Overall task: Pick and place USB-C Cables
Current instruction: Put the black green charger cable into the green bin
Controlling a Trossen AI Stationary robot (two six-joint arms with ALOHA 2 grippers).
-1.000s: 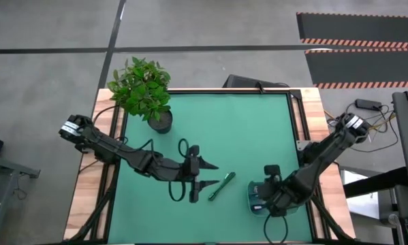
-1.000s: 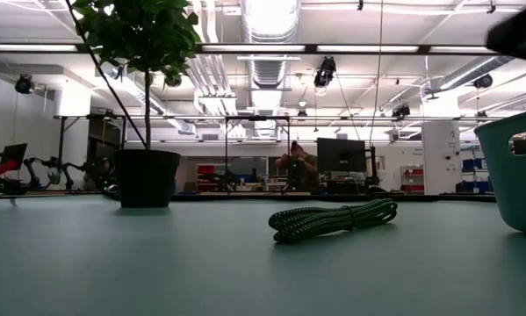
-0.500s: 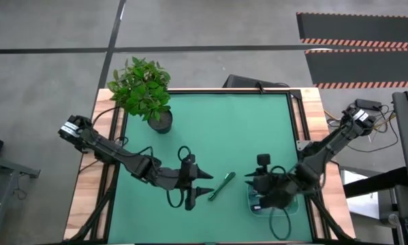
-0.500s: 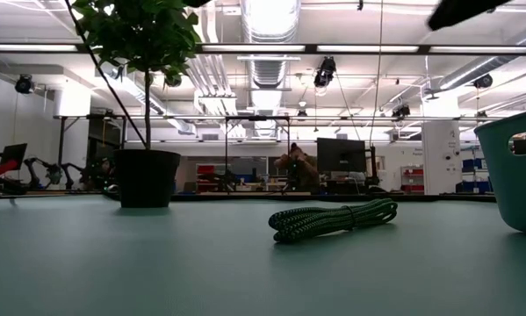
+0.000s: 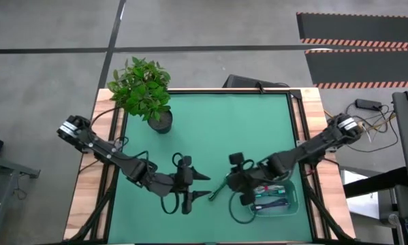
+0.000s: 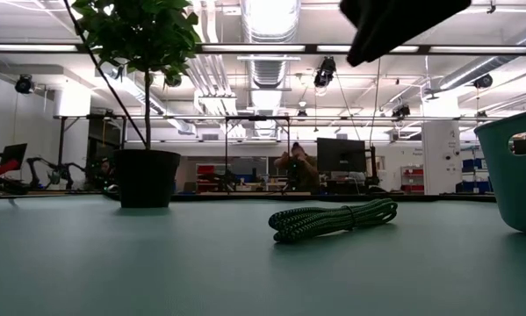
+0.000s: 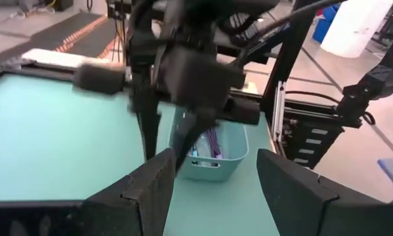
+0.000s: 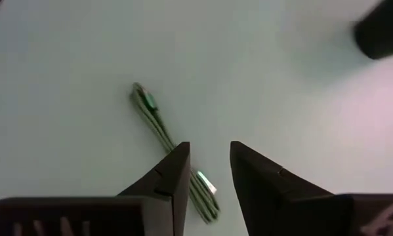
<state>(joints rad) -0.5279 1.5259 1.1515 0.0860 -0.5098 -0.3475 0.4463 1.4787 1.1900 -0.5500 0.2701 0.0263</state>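
Note:
The green USB-C cable (image 5: pixel 215 191) lies flat on the green mat as a narrow folded bundle, also seen in the low view (image 6: pixel 333 218) and the right wrist view (image 8: pixel 166 145). My right gripper (image 5: pixel 228 184) hovers open well above its far end, pointing down, fingers (image 8: pixel 209 157) clear of the cable. It shows at the top of the low view (image 6: pixel 403 22). My left gripper (image 5: pixel 205 186) is open, high above the table to the cable's left, holding nothing (image 7: pixel 216 177). The other cables (image 5: pixel 272 198), purple, teal-blue and white with red, lie in the teal bin (image 5: pixel 292 204).
A potted plant (image 5: pixel 144 92) stands at the mat's far left corner (image 6: pixel 147 175). The teal bin (image 6: pixel 513 171) sits near the right near edge (image 7: pixel 212 157). Wooden borders frame the mat (image 5: pixel 210 129). Open mat lies across the middle and far side.
My right gripper has swung from above the teal bin toward the table's left and now stands over the green cable. My left gripper has drifted slightly toward the near edge. The green cable has stayed in place.

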